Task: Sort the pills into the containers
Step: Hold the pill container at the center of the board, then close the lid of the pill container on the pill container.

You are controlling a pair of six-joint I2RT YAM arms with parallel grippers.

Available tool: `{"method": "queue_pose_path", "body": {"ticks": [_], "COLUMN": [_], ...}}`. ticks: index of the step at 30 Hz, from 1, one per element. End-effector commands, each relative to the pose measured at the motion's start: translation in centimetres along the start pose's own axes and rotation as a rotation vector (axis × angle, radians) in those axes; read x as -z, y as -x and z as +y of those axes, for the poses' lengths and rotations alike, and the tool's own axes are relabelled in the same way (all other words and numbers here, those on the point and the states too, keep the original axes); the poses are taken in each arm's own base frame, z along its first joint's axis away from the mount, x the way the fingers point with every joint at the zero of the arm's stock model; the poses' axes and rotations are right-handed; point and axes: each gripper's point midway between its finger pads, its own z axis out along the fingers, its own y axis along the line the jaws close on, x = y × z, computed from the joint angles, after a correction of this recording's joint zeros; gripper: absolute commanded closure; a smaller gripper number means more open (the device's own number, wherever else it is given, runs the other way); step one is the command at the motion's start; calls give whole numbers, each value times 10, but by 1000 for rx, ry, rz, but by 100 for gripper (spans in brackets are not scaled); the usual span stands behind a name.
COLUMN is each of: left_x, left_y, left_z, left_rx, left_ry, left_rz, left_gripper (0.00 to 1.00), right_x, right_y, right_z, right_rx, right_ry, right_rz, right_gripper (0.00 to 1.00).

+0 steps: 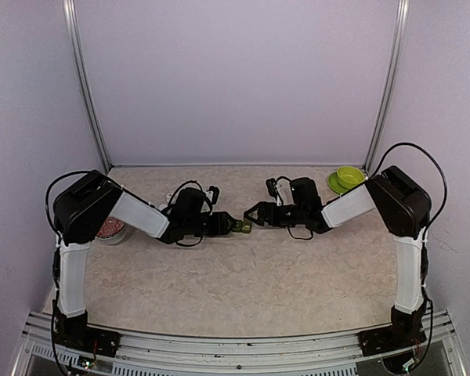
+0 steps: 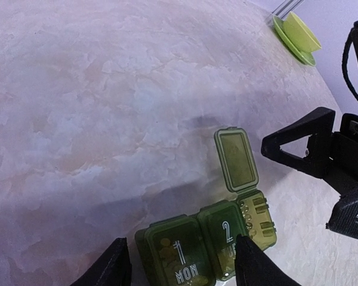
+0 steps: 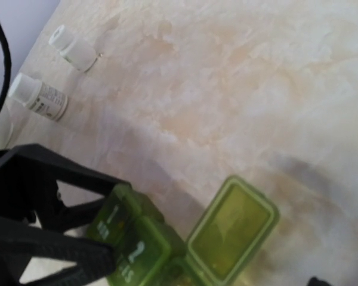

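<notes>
The containers (image 2: 206,241) are a dark green strip lying on the table, also visible in the top view (image 1: 244,227). Lids "1 MON" and "2" are down, and the third lid (image 2: 235,158) stands open. Yellowish pills (image 2: 162,249) show through the first lid. My left gripper (image 2: 182,253) straddles the strip: one finger (image 2: 256,265) touches the "2" compartment, while the other (image 2: 110,268) stands a small gap off the "1" end. My right gripper (image 2: 295,186) hangs open just right of the open compartment, touching nothing; it faces the left one in the top view (image 1: 254,213).
A lime-green bowl on its saucer (image 1: 348,178) stands at the back right corner, near the right arm. Two small white bottles (image 3: 39,95) lie behind the left arm. A round tin (image 1: 110,229) sits under the left arm's elbow. Walls close in three sides.
</notes>
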Motion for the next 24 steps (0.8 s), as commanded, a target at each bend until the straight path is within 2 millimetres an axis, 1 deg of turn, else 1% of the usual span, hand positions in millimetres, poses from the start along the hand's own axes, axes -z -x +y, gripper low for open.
{"method": "queue_pose_path", "body": {"ticks": [1, 7, 10, 13, 15, 18, 24], "left_x": [-11, -13, -15, -18, -19, -18, -18], "left_y": [-24, -29, -33, -37, -38, -39, -39], "left_z": [16, 22, 27, 29, 31, 32, 31], "left_rx": [20, 24, 25, 22, 23, 23, 24], "left_ry": [47, 83, 111, 125, 132, 140, 137], "left_rz": [65, 86, 103, 118, 122, 124, 126], "left_gripper": [43, 45, 52, 54, 61, 65, 67], "right_x": [-6, -13, -16, -18, -18, -19, -17], "right_y": [13, 12, 13, 14, 16, 17, 22], "right_z": [-4, -7, -8, -10, -10, -9, -2], "right_rx": [-15, -30, -30, -35, -38, -38, -20], "right_ry": [42, 63, 69, 78, 87, 98, 127], "right_rz": [-27, -15, -12, -10, -10, -12, -23], "right_gripper": [8, 9, 9, 9, 9, 9, 9]}}
